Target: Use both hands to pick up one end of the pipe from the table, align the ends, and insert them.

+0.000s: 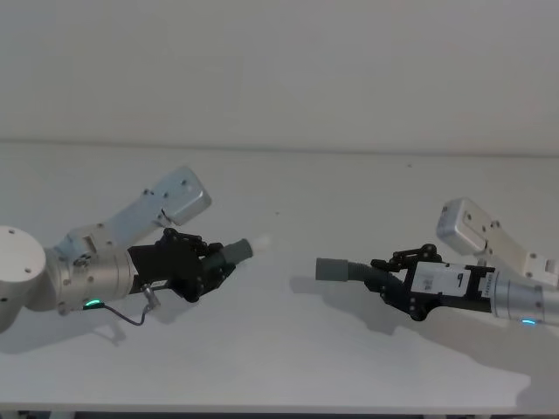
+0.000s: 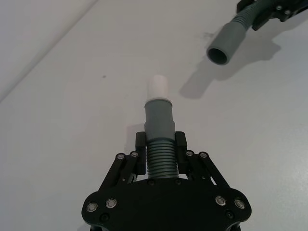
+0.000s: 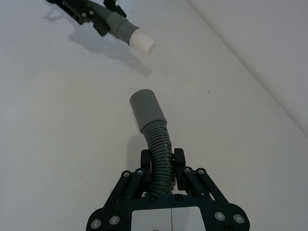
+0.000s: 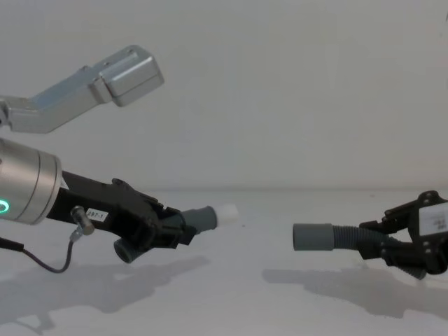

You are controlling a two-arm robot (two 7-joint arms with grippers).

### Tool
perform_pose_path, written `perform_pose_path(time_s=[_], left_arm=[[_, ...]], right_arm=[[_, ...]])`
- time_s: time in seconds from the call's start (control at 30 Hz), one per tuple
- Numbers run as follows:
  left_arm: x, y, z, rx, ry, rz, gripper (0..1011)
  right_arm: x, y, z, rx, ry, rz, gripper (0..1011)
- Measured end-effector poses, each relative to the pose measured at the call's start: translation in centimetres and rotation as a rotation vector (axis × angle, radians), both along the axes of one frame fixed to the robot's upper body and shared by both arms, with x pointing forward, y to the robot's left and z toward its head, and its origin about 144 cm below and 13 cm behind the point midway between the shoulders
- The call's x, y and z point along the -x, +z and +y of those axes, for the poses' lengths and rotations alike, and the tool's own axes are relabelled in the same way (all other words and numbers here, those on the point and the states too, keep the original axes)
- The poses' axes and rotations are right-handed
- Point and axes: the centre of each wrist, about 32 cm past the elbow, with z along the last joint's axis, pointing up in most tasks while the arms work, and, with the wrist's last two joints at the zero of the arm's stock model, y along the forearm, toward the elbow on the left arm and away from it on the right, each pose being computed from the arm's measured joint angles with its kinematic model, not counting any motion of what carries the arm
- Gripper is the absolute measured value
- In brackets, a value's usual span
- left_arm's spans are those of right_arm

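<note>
My left gripper (image 1: 218, 259) is shut on the ribbed middle of one dark-grey pipe piece (image 1: 236, 251) and holds it above the table (image 1: 288, 192). That piece's end is a white tip (image 4: 227, 213) pointing right. On the right, my right gripper (image 1: 377, 272) is shut on the ribbed part of the other pipe piece (image 1: 336, 270), whose open grey cuff end (image 4: 313, 236) points left. The two ends face each other across a gap, the white tip slightly higher. The left wrist view shows the white tip (image 2: 158, 88) short of the round cuff mouth (image 2: 225, 43). In the right wrist view, the cuff (image 3: 149, 113) points toward the tip (image 3: 143, 42).
The white table meets a white wall (image 1: 279, 70) behind. Shadows of both arms fall on the table below them. A thin black cable (image 1: 131, 316) hangs under the left wrist.
</note>
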Motion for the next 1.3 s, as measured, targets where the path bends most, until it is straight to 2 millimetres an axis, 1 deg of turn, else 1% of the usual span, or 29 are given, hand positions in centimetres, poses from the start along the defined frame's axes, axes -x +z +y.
perform_pose_path(time_s=[0.6,1.3], left_arm=[[-0.7,-0.2,0.6,0.013,-0.084,0.003,340],[-0.7,-0.1,0.7,0.014,-0.135,0.002,340]], right_arm=[[-1.4,0.5,0.7,-0.036,0.053,0.040,283],[-2.1,0.5,1.3,-0.040,0.066,0.048,283]])
